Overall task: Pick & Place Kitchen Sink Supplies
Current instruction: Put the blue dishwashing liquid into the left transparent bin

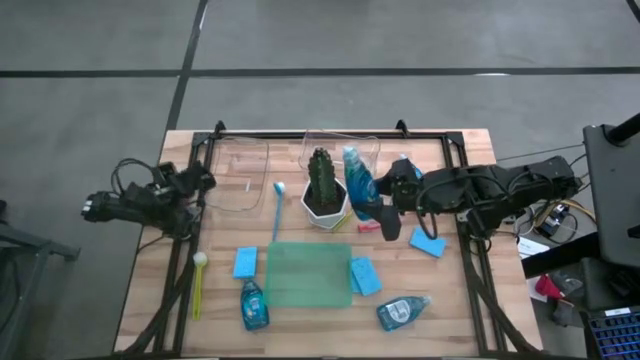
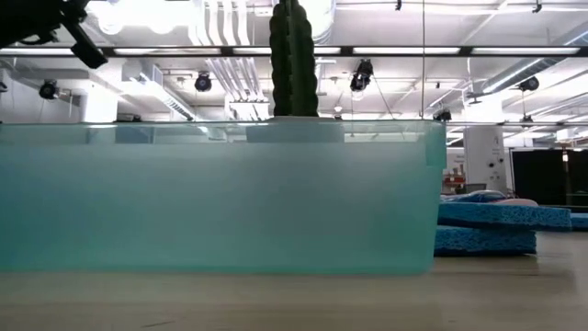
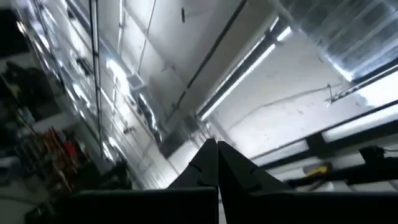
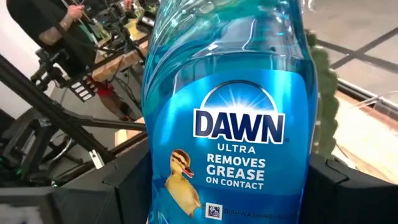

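The wooden table carries sponges, soap bottles, brushes, a cactus and a green bin.

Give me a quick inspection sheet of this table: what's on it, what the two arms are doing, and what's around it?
Surface: wooden table.
Job's things: one soap bottle held upright beside the cactus; two bottles lying flat; four sponges; blue brush, yellow brush.
Clutter: cactus, green bin, clear containers.
Grippers: right gripper shut on the bottle; left gripper shut, off the table's left edge, pointing at the ceiling.
Cables: bundle by the right arm.
Surroundings: person in right wrist view.
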Tool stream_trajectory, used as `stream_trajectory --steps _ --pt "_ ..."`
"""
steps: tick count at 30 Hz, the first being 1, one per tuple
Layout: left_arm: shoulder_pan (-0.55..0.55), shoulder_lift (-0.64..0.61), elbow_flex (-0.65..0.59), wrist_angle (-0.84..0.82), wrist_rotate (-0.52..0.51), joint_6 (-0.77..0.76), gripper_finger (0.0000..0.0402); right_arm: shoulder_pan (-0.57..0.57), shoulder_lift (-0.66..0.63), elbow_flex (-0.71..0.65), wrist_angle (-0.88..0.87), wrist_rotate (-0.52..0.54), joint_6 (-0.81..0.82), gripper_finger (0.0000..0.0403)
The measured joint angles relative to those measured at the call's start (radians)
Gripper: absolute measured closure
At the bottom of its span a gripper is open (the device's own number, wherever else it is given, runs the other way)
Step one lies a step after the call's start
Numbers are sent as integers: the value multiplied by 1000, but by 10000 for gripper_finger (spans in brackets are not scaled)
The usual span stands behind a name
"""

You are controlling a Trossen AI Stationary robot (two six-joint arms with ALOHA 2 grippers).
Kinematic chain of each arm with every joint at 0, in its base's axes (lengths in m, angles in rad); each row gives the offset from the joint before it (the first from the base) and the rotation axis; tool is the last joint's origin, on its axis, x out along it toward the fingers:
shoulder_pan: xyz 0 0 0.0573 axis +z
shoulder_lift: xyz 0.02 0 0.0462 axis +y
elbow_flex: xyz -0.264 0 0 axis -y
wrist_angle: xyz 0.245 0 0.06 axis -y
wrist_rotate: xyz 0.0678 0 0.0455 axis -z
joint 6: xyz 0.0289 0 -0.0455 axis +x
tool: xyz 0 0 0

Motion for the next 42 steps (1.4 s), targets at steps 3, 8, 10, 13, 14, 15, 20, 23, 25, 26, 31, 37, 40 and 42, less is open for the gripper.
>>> stream_trajectory --steps 3,8,10,13,14,15,20,23,25,26,31,37,40,42 --pt "0 0 18 6 -4 42 401 -1 33 5 74 -21 -18 133" --pt "0 21 60 -5 -5 50 401 0 117 57 90 -60 -35 133" --pt "0 32 87 -9 -9 46 400 0 151 89 85 -60 -46 133" --pt "0 77 146 -33 0 29 383 -6 205 140 87 -65 -65 133" --pt "0 100 167 -45 15 21 372 -8 222 159 85 -68 -72 133" --pt "0 130 198 -62 29 8 358 -10 241 182 81 -69 -84 133" --pt "0 298 374 -192 60 -18 261 -23 334 319 39 -78 -162 133" --pt "0 410 510 -313 103 2 199 -38 392 418 -31 -78 -184 133" --pt "0 478 604 -383 128 51 164 -49 433 486 -85 -78 -188 133" --pt "0 511 649 -416 138 71 151 -53 452 519 -119 -77 -190 133" --pt "0 632 872 -650 148 190 120 -66 529 647 -198 -74 -221 133" --pt "0 762 1039 -799 126 216 120 -71 584 743 -189 -57 -244 133" --pt "0 821 1090 -800 125 233 121 -73 594 756 -175 -51 -253 133" --pt "0 857 1116 -803 129 260 121 -74 594 758 -179 -44 -251 133"
